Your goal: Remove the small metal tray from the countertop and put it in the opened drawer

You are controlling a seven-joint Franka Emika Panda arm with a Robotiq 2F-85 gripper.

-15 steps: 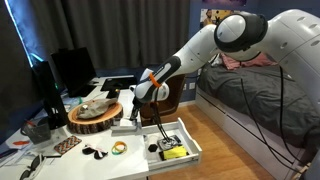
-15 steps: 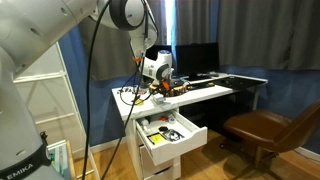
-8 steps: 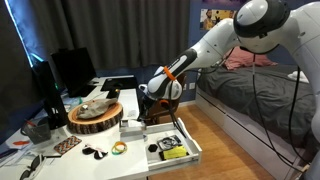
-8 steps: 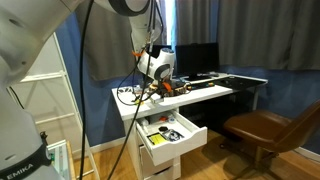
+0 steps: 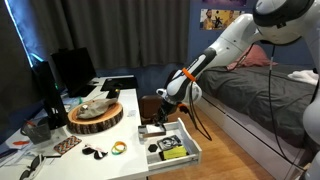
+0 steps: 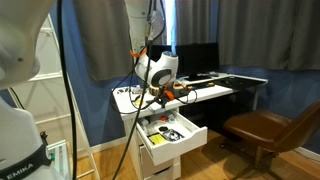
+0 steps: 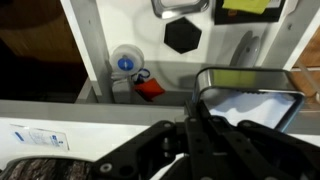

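My gripper (image 7: pixel 194 108) is shut on the near rim of the small metal tray (image 7: pixel 252 92), a pale silvery rectangle. In an exterior view the gripper (image 5: pixel 163 108) holds the tray (image 5: pixel 152 129) tilted just over the opened white drawer (image 5: pixel 190 153), past the edge of the white countertop (image 5: pixel 112 134). In an exterior view the gripper (image 6: pixel 151 96) hangs over the drawer (image 6: pixel 178 144) at the desk end. In the wrist view the drawer floor (image 7: pixel 230 55) lies below the tray.
The drawer holds a yellow-and-black item (image 5: pixel 172 152), a black hexagonal piece (image 7: pixel 183 35), a blue-and-white round thing (image 7: pixel 125 62) and a red thing (image 7: pixel 150 88). A round wooden slab (image 5: pixel 96 117) and monitors (image 5: pixel 62 70) stand on the countertop. A brown chair (image 6: pixel 262 130) stands nearby.
My gripper has carried the tray off the countertop, sideways, to above the open drawer. The things on the countertop have not moved.
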